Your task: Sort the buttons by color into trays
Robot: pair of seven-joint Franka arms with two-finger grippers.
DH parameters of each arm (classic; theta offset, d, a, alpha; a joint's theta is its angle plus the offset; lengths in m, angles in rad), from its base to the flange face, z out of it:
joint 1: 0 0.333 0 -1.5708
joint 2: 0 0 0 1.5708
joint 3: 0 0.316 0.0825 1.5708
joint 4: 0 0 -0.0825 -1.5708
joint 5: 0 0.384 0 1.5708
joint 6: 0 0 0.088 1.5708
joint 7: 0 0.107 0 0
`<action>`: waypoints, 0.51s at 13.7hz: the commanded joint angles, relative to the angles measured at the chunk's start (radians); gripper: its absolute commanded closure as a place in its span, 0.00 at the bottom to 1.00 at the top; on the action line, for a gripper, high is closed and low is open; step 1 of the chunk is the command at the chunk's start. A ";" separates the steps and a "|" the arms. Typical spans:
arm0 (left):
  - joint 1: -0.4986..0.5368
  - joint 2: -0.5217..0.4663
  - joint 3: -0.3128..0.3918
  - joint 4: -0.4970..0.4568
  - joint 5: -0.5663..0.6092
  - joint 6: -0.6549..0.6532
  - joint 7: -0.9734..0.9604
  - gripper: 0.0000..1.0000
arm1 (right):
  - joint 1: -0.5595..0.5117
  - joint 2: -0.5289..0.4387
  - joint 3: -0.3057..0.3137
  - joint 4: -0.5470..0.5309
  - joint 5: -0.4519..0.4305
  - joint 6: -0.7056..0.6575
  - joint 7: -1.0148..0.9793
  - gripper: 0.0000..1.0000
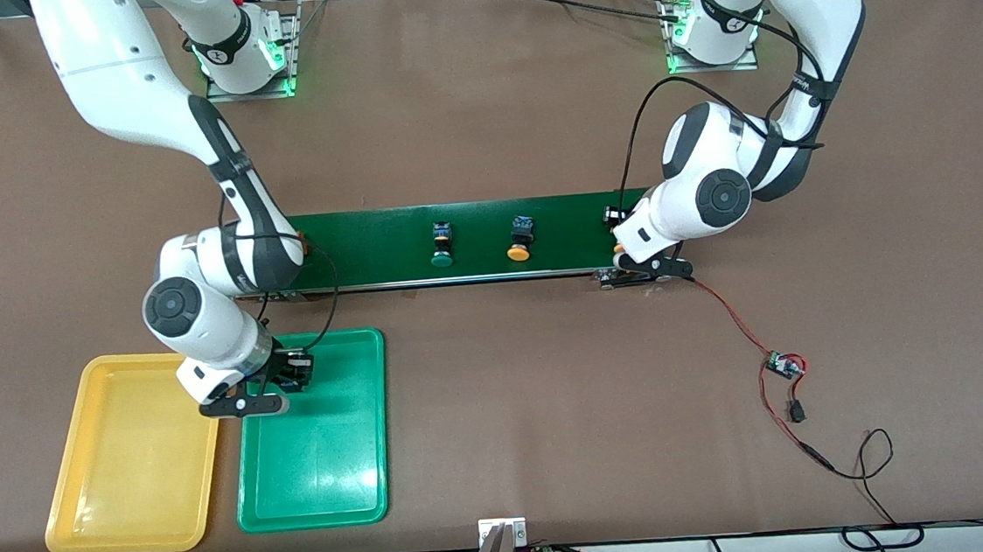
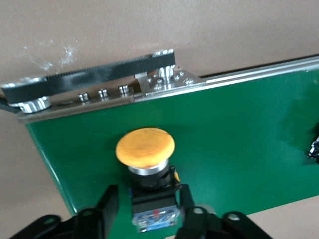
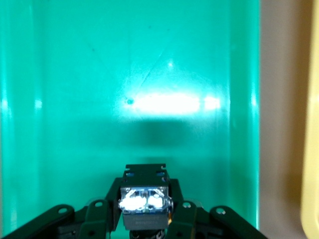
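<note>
My right gripper (image 1: 293, 372) is over the green tray (image 1: 331, 464), at the end nearest the belt. It is shut on a button (image 3: 144, 199) with a black-and-blue body; its cap is hidden. The yellow tray (image 1: 133, 462) lies beside the green one. My left gripper (image 1: 626, 252) is low on the belt's end toward the left arm. Its fingers (image 2: 107, 204) are open on either side of a yellow-capped button (image 2: 145, 148). A green-capped button (image 1: 442, 258) and another yellow-capped button (image 1: 518, 251) lie mid-belt.
The long dark green conveyor belt (image 1: 366, 246) crosses the table's middle, with a toothed drive belt and pulleys (image 2: 89, 79) at its end. A small circuit board (image 1: 784, 365) with red and black wires lies nearer the camera, toward the left arm's end.
</note>
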 commanded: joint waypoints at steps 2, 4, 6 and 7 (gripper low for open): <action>0.035 -0.129 0.011 0.017 -0.009 -0.093 -0.003 0.00 | 0.002 0.063 -0.025 0.047 -0.003 0.042 -0.171 0.53; 0.049 -0.207 0.056 0.020 0.096 -0.178 0.001 0.00 | -0.004 0.036 -0.025 0.047 0.006 0.027 -0.179 0.00; 0.055 -0.275 0.087 0.017 0.217 -0.239 0.003 0.00 | -0.003 -0.033 -0.025 0.047 0.014 -0.052 -0.174 0.00; 0.056 -0.310 0.113 0.006 0.234 -0.264 0.004 0.00 | 0.006 -0.065 -0.025 0.047 0.026 -0.102 -0.153 0.00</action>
